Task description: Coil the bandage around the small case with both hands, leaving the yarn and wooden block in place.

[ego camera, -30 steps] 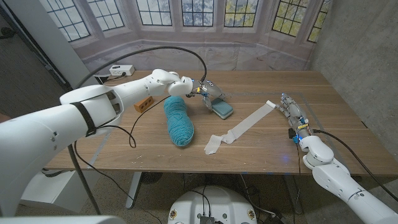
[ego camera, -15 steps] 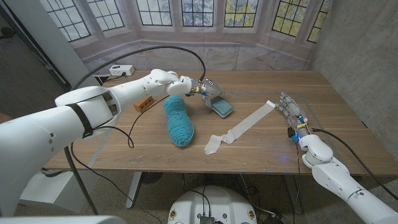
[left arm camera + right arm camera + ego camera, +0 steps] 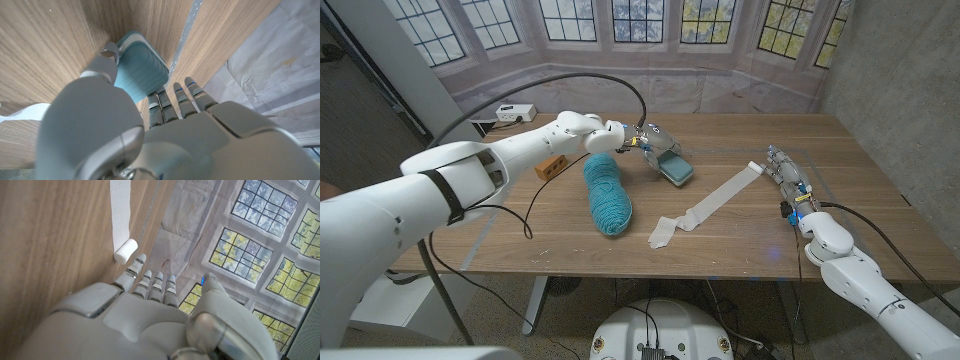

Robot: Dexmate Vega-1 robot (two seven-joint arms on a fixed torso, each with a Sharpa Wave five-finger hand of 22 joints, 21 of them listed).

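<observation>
The small teal case (image 3: 676, 173) is held in my left hand just off the table, right of the teal yarn (image 3: 607, 193). My left hand (image 3: 654, 145) is over the case's far end. In the left wrist view the case (image 3: 140, 69) sits between the thumb (image 3: 104, 59) and the straight fingers (image 3: 176, 99), which touch its opposite edges. The white bandage (image 3: 712, 204) stretches unrolled across the table, its rolled end (image 3: 125, 250) just beyond the fingertips (image 3: 138, 261) of my right hand (image 3: 786, 176). That hand is open with straight fingers and holds nothing. The wooden block (image 3: 551, 166) sits left of the yarn.
A black cable (image 3: 525, 212) loops over the table by the yarn. A white power strip (image 3: 515, 112) lies at the far left. The bandage's folded loose end (image 3: 662, 234) is near the table's front edge (image 3: 620, 272).
My right hand has crept a little farther along the table toward the bandage's rolled end. The left hand has lifted the case slightly.
</observation>
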